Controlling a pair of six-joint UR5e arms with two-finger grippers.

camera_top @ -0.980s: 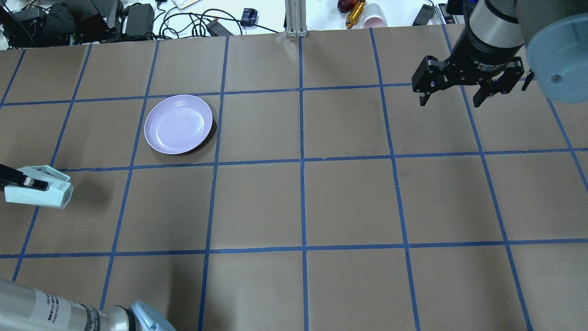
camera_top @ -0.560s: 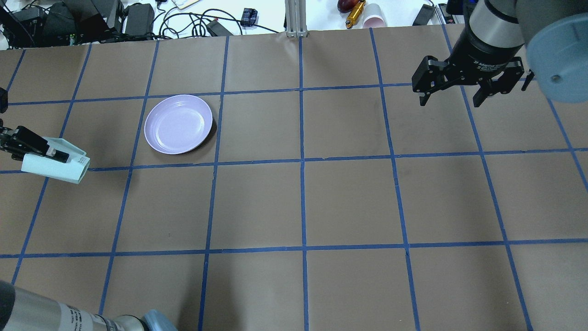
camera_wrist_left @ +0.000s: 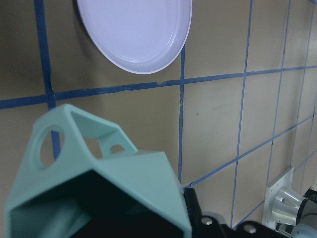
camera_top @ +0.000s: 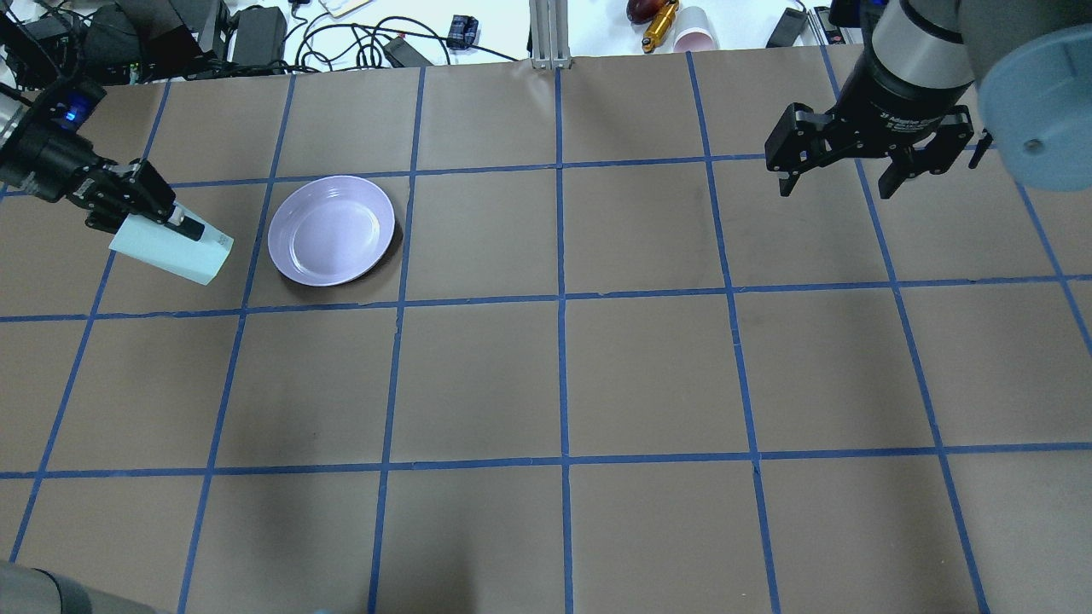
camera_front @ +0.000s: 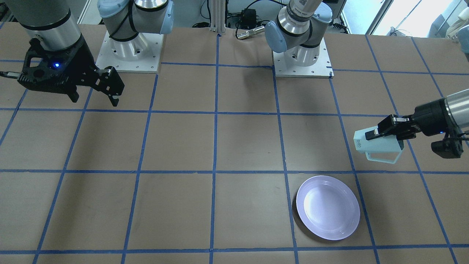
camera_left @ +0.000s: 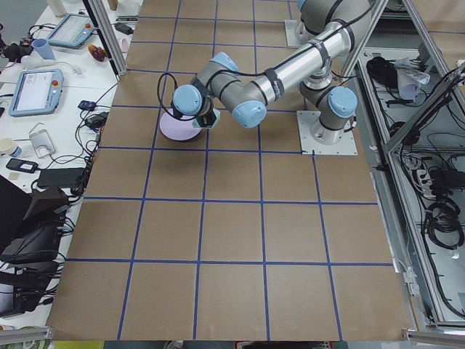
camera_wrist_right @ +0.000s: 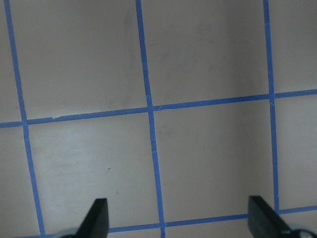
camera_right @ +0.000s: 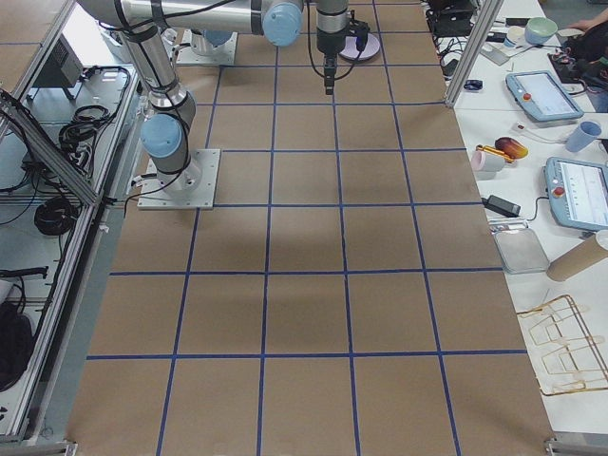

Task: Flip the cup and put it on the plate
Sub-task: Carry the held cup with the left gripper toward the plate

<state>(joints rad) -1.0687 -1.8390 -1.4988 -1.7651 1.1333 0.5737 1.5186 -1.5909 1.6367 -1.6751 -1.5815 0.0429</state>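
Gripping the cup by its wall at the rim, the left gripper enters the overhead view from 10 o'clock. One finger lies along the cup's outer face; the other is hidden by the cup. The cup projects from the jaws toward 4 o'clock, lying on its side clear of the table, base outward.

In the front-facing view the left gripper holds the cup with its small dark print facing 9 o'clock and its angular handle at 6 o'clock. The left wrist view looks past the cup's dark mouth to the plate at 12 o'clock.

The plate lies flat on the table at the cup's 3 o'clock, just beside the cup's base but not touching it. In the front-facing view the plate sits at the cup's 7 o'clock.

The right gripper hangs well apart at the plate's 2 o'clock, its jaws spread wide around nothing, as the front-facing view and the right wrist view confirm.
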